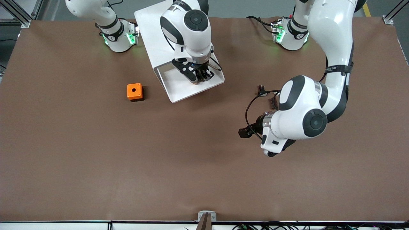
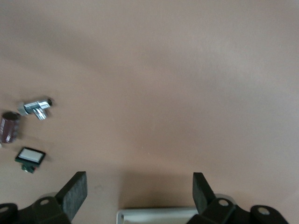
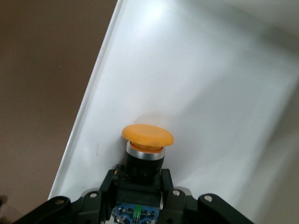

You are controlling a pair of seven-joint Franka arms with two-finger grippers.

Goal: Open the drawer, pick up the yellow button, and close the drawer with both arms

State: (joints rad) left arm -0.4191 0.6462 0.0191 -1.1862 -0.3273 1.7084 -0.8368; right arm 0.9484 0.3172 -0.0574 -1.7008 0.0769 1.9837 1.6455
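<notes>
The white cabinet (image 1: 150, 22) lies at the robots' side of the table with its top drawer (image 1: 179, 86) pulled out toward the front camera. My right gripper (image 1: 204, 76) is down over the open drawer, shut on the button (image 3: 147, 135). The button's yellow-orange cap sticks out past the fingers (image 3: 108, 182) over the white drawer floor (image 3: 210, 93), and its black body with blue parts sits between them. My left gripper (image 1: 244, 131) is open and empty over bare table toward the left arm's end; in the left wrist view (image 2: 139, 186) its fingers stand wide apart.
An orange cube with a hole (image 1: 134, 91) stands on the table beside the drawer, toward the right arm's end. Small loose parts lie near the left arm: a black part with a white face (image 2: 30, 157), a dark cylinder (image 2: 9, 127) and a metal piece (image 2: 37, 107).
</notes>
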